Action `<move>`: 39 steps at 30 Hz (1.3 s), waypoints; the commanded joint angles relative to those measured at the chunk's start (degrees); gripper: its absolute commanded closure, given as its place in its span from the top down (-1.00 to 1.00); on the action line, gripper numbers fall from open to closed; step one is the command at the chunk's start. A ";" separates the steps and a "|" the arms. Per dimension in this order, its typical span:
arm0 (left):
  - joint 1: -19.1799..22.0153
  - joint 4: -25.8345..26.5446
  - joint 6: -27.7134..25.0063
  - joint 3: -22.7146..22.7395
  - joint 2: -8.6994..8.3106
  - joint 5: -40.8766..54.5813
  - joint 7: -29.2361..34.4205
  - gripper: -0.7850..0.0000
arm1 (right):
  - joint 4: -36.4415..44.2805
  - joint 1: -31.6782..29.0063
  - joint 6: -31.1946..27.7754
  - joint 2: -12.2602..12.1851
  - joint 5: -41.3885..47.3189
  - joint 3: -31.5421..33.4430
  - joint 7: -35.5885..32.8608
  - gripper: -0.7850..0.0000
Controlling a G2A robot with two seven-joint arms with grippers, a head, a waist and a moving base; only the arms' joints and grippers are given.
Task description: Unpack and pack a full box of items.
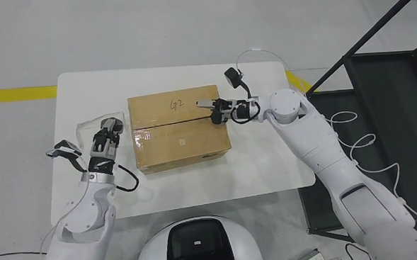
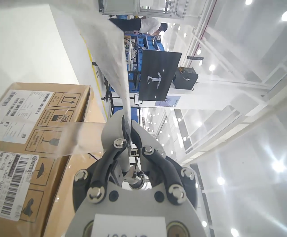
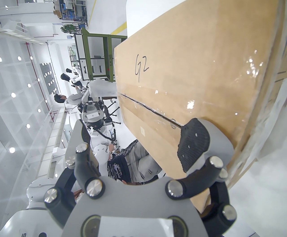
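A closed cardboard box [image 1: 179,129] marked "G2" stands in the middle of the white table [image 1: 267,162]. My left gripper [image 1: 108,135] is beside the box's left end, shut on a strip of clear tape [image 2: 112,56] that trails up from the pinched fingers [image 2: 112,130]. The box's labelled end [image 2: 38,125] is close by it, with more tape across it. My right gripper [image 1: 211,107] is open over the right part of the box top, one black pad [image 3: 194,143] lying at the lid's centre seam [image 3: 145,107]. The box contents are hidden.
A dark metal rack [image 1: 376,86] stands against the table's right side. A yellow floor line [image 1: 15,93] runs under the table. Bare table surface lies in front of the box and along the table's back edge.
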State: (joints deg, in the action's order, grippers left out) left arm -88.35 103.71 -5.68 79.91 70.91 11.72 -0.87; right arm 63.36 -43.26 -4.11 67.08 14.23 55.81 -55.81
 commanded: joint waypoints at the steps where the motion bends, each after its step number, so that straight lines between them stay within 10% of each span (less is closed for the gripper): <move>1: 0.85 -0.28 0.84 -0.96 0.14 -1.89 -0.50 -1.00 | 0.27 -0.20 -0.06 -0.02 -0.04 0.13 0.01 1.00; 10: 2.77 -0.57 3.85 -4.19 0.57 -9.06 -1.00 -0.39 | 1.30 -1.10 -0.21 -0.14 -0.36 0.83 0.08 1.00; 11: 2.93 -0.61 3.82 -4.49 0.62 -9.78 -1.11 -0.20 | 1.36 -1.18 -0.22 -0.13 -0.40 0.85 0.12 1.00; 13: 3.05 -0.78 3.51 -4.97 0.76 -10.38 -1.49 1.00 | 1.42 -1.35 -0.30 -0.11 -0.11 0.94 0.01 1.00; 25: 3.93 -0.95 4.31 -7.26 1.54 -10.63 -1.66 1.00 | 1.37 -1.41 -0.33 -0.09 0.12 1.03 -0.04 1.00; 39: -1.42 0.35 -7.69 -4.77 1.81 2.06 4.15 1.00 | 1.37 -1.41 -0.33 -0.09 0.12 1.03 -0.04 1.00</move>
State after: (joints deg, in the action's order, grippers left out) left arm -90.10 104.22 -13.09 75.27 72.65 13.55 3.35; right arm 64.73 -44.67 -4.44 66.99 14.35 56.83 -55.85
